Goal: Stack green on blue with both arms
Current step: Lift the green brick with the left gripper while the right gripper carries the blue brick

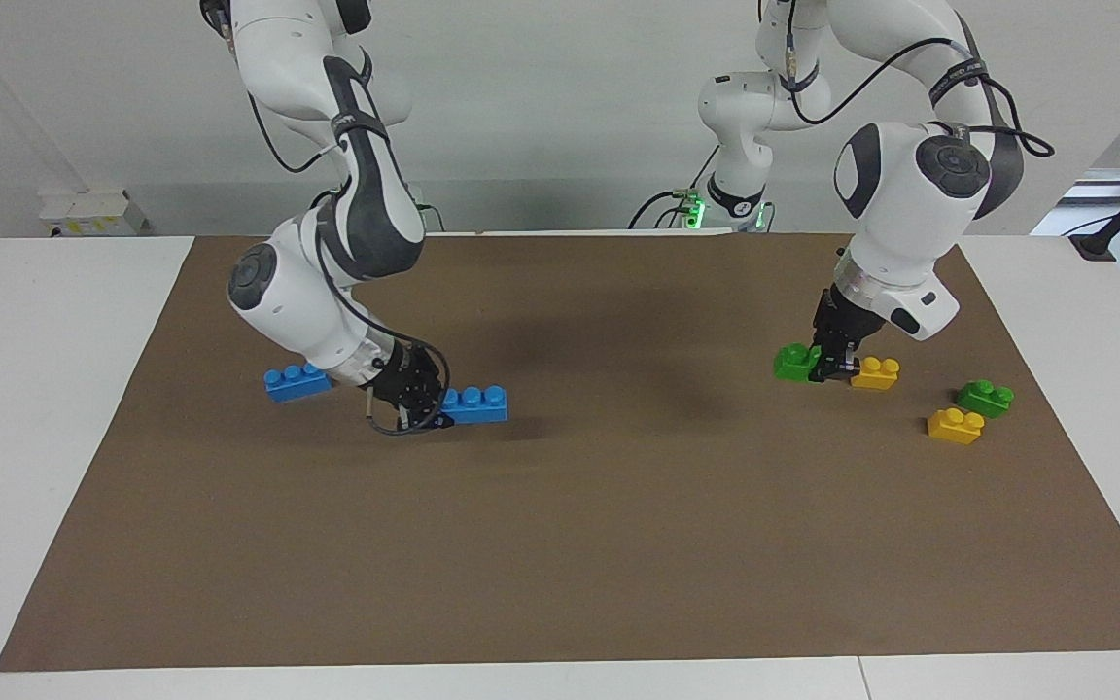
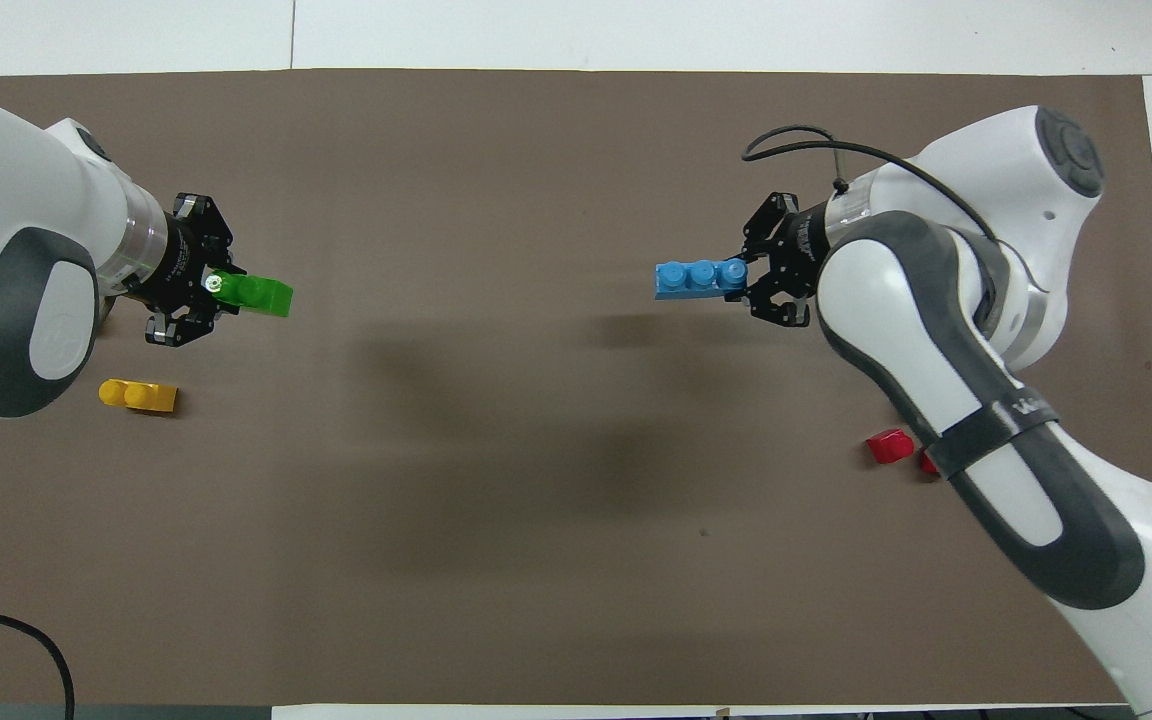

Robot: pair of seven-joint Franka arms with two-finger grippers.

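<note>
Left hand (image 1: 834, 371): raised at the left arm's end of the table (image 1: 618, 544), fingers pinching one end of a green brick (image 1: 795, 362).
Green brick: held in the left hand, a yellow brick (image 1: 876, 373) just beside that hand.
Right hand (image 1: 416, 408): low at the right arm's end, fingers pinching one end of a blue brick (image 1: 475, 403).
Blue brick: held in the right hand, studs up, well apart from the green one.
Second blue brick (image 1: 296, 381): on the table, near the right hand, partly hidden by the arm.
Second green brick (image 1: 985, 398): touching another yellow brick (image 1: 955, 425).
Red bricks (image 2: 889, 445): two, partly hidden under the right arm.
</note>
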